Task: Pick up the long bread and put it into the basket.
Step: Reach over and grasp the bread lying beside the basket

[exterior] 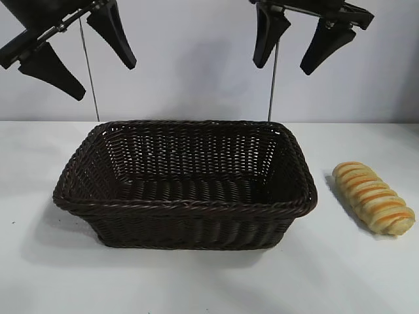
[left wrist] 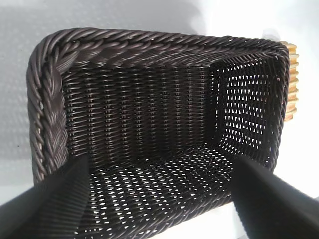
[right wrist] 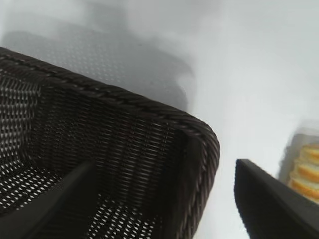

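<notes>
I found the basket (exterior: 184, 208) standing mid-tabletop (exterior: 366, 281), its hollow unobstructed from above and its braided rim the only barrier to a hand entering. The long bread (exterior: 374, 197) lay on the tabletop just beside the basket's right wall, apart from it, with open surface in front and to its right. Both hands, left hand (exterior: 78, 49) and right hand (exterior: 293, 47), hung spread well above everything, nothing between their fingers.
</notes>
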Controlling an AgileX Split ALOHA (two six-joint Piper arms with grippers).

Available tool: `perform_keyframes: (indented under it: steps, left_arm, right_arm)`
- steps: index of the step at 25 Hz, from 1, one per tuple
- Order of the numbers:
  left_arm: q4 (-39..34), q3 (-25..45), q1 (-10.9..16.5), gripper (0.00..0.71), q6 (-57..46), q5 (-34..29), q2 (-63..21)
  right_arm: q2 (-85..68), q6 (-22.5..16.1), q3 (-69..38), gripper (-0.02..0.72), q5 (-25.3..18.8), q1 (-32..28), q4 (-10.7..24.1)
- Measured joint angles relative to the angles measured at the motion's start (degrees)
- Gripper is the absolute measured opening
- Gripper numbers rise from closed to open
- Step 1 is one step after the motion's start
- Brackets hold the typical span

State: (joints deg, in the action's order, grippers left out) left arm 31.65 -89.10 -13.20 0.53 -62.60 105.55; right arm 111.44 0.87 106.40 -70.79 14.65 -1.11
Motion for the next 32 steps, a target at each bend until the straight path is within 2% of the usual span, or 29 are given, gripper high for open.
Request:
perform_keyframes:
  steps: [4, 11, 16, 22, 28, 32]
  left_arm:
    - [0.0, 0.0, 0.0, 0.568, 0.0, 0.0, 0.0]
    - [0.0, 0.0, 0.0, 0.568, 0.0, 0.1, 0.0]
    - [0.0, 0.0, 0.0, 0.568, 0.0, 0.1, 0.0]
    - [0.0, 0.0, 0.0, 0.568, 0.0, 0.1, 0.0]
    - [0.0, 0.0, 0.0, 0.568, 0.0, 0.3, 0.0]
    - [0.0, 0.0, 0.0, 0.568, 0.0, 0.4, 0.0]
  right_arm:
    - [0.0, -2.1, 0.0, 0.548, 0.0, -2.5, 1.6]
    - [0.0, -2.4, 0.0, 0.548, 0.0, -6.4, 2.0]
    - [0.0, -2.4, -0.6, 0.548, 0.1, -6.6, 2.1]
    - [0.0, -2.4, -7.9, 0.548, 0.1, -6.6, 2.9]
    - [0.0, -2.4, -15.1, 0.548, 0.3, -6.6, 6.5]
    - [0.0, -2.4, -17.8, 0.548, 1.6, -6.6, 6.9]
